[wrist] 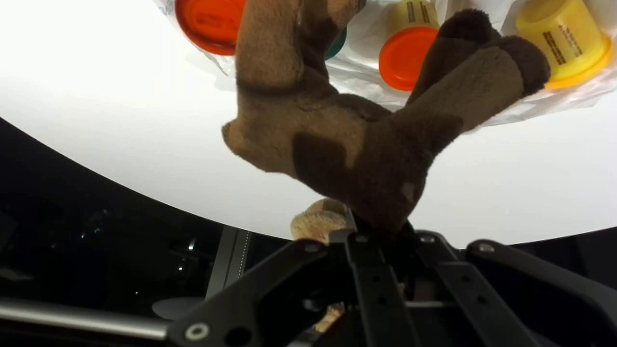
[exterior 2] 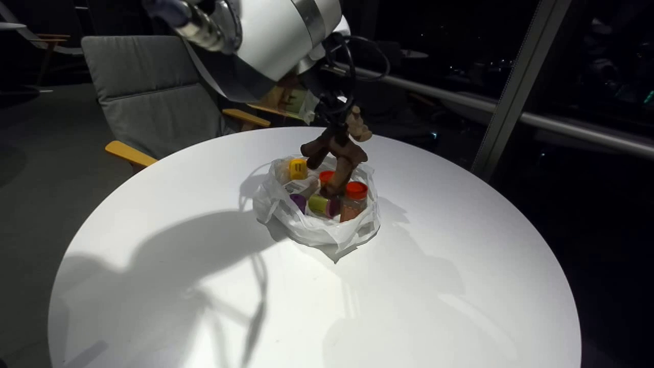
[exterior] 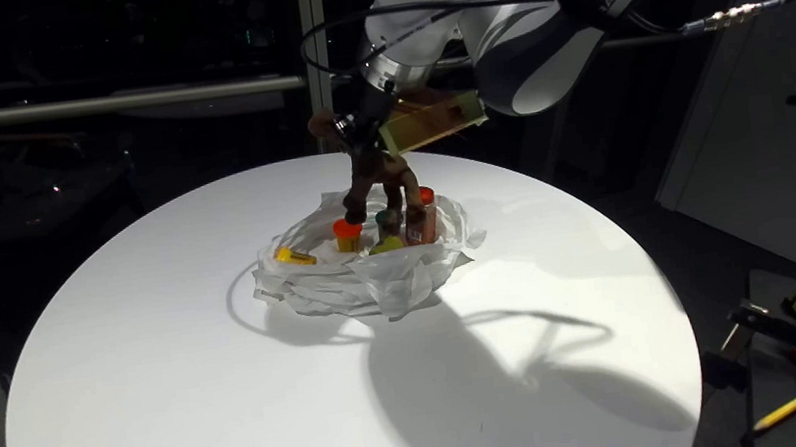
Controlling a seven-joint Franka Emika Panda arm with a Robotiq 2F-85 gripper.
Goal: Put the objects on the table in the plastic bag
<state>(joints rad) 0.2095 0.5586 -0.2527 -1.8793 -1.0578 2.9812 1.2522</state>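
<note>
Dark surroundings border your round white table (exterior: 163,412) in both exterior views, with a grey chair (exterior 2: 148,97) at upper left of the frame in an exterior view. Locate the bag (exterior: 330,292) near frame center, resting on the table, mouth upward. Inside it, identify the red-capped bottle (exterior 2: 353,207), orange cup (exterior: 348,239), yellow cup (exterior 2: 298,168), purple cup (exterior 2: 298,201) and pink-green cup (exterior 2: 320,205). Your gripper (wrist: 384,233) has its jaws clamped on the plush (wrist: 323,125), which hangs over the bag, legs downward. Wrist view: plush at upper center, yellow cup at upper right. You cannot tell whether the legs touch the cups or bottle.
</note>
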